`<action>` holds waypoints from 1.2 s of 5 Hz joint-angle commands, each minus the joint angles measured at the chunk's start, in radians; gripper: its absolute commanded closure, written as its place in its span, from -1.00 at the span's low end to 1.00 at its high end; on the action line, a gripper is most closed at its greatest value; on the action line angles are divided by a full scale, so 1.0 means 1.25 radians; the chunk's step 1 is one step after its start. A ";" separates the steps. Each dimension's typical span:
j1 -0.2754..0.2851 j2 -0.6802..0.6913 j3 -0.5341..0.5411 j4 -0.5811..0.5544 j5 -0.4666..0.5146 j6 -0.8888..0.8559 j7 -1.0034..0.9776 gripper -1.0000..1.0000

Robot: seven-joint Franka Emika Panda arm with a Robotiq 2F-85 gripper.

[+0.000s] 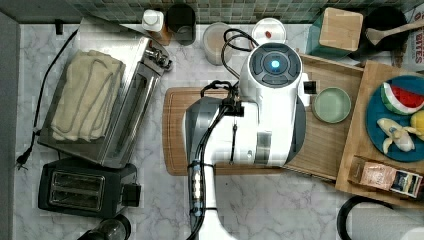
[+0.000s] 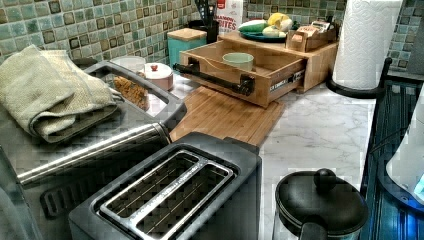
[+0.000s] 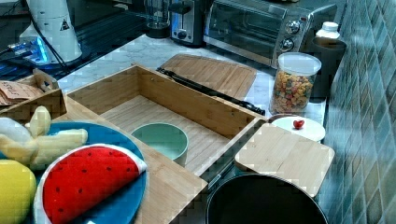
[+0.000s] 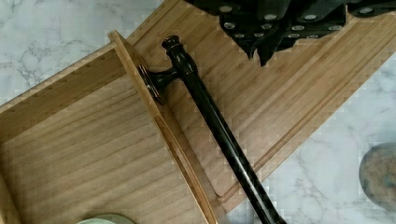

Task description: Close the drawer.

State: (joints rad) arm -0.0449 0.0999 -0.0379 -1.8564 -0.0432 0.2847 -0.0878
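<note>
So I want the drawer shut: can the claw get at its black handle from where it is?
Probably yes. The claw hangs over the cutting board just in front of the handle, with nothing between them; the drawer stands open.

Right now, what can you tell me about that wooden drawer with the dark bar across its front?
The drawer is a shallow box of light wood with fine straight grain and thin walls. It stands pulled well out of its wooden cabinet, its front overhanging a darker cutting board on the marble counter. A long dark handle on round mounts runs across the front panel. Inside, toward the cabinet end, sits one pale green bowl.
</note>
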 commanded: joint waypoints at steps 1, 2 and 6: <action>0.013 0.061 0.015 -0.023 -0.057 0.171 -0.087 1.00; 0.020 0.127 0.015 0.026 -0.048 0.184 -0.125 1.00; 0.046 0.159 0.007 -0.022 -0.101 0.363 -0.127 1.00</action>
State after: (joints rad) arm -0.0283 0.4260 -0.0395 -1.8682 -0.1479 0.7646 -0.2769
